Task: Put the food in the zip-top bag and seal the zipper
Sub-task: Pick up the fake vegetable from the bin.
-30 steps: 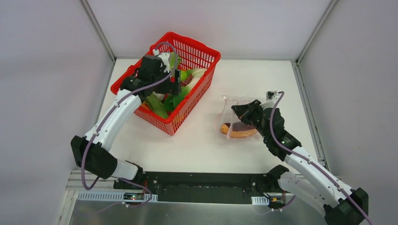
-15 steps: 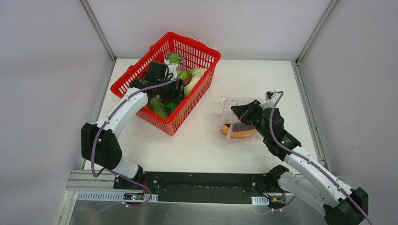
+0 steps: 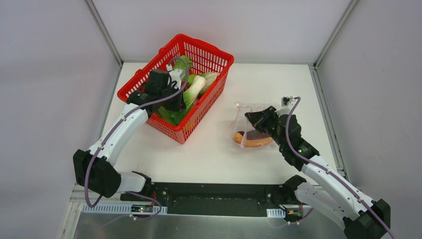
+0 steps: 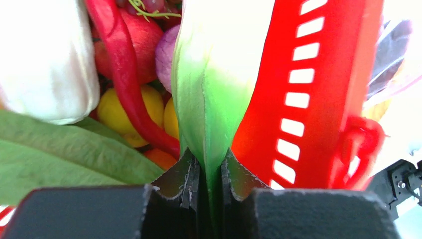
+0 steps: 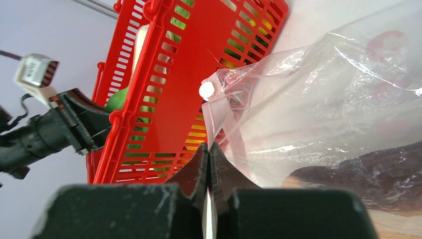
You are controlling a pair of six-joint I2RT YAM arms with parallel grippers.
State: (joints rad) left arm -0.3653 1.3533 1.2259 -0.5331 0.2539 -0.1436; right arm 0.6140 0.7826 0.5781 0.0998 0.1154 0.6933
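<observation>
Pinching the thin green end of the bok choy (image 4: 214, 89): left gripper (image 4: 210, 185), fingers (image 4: 190, 180) pressed onto it from both sides, inside the red basket (image 4: 318, 89) beside a lemon (image 4: 114, 112). Probable purpose: settling it in the basket.
Right gripper (image 5: 209, 164): jaws closed on the zipper (image 5: 219, 117) of the zip-top bag (image 5: 343, 94), apparently keeping the mouth raised for loading.
Bun with sausage (image 3: 253, 138): inside that bag, on the table (image 3: 214, 149), right of the basket.
</observation>
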